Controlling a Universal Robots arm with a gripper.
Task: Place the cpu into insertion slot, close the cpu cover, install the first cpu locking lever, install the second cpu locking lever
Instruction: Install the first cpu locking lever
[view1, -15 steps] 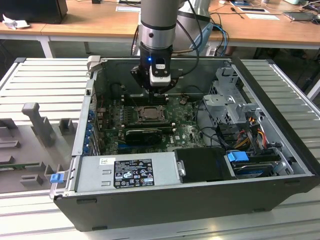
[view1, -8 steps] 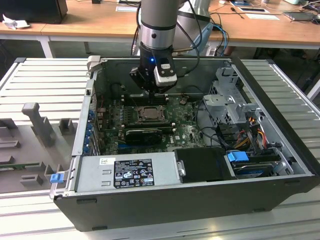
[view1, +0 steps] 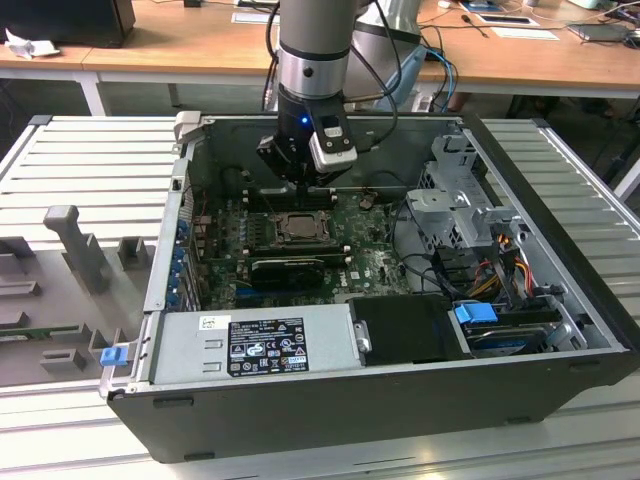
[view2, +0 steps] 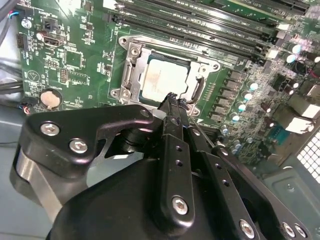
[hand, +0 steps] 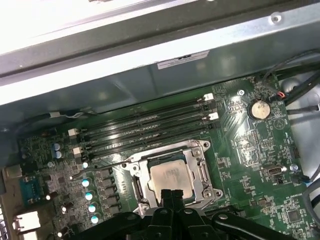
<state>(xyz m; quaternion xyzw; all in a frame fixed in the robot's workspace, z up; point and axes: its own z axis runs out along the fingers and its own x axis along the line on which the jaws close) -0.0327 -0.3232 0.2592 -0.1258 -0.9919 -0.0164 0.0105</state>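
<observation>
Directly beneath the arm's wrist, the gripper (view2: 172, 97) hangs with its fingers (hand: 165, 196) pressed together on nothing. The tips are poised at the near edge of the cpu cover (view2: 131, 75); whether they touch the metal cannot be told. Just beyond the fingers the cpu (view2: 167, 76) lies flat in the insertion slot (view1: 272, 226), its pale top showing through the cover's square window in both wrist views. The cover appears folded down over the chip, so the first two steps look done and the work seems to stand at the locking levers.

Off to one side of the fingers, in the first wrist view, a thin metal rod (hand: 102, 166) that looks like a locking lever reaches out from the socket's corner across the green circuit board (hand: 240, 150). Whether it is latched cannot be told. Farther from the fingers, past the socket, run the long black memory slots (hand: 150, 129), and beyond them rises the grey case wall (hand: 150, 80). In the exterior view the arm reaches down into the open computer case (view1: 560, 330), which rests on a ribbed metal surface (view1: 90, 160).

Judged from this, the lever step calls for a push rather than a grasp. Closed fingertips would bear on a slim wire, swing it down and tuck it under its catch, without slipping onto the chip or the nearby components.
</observation>
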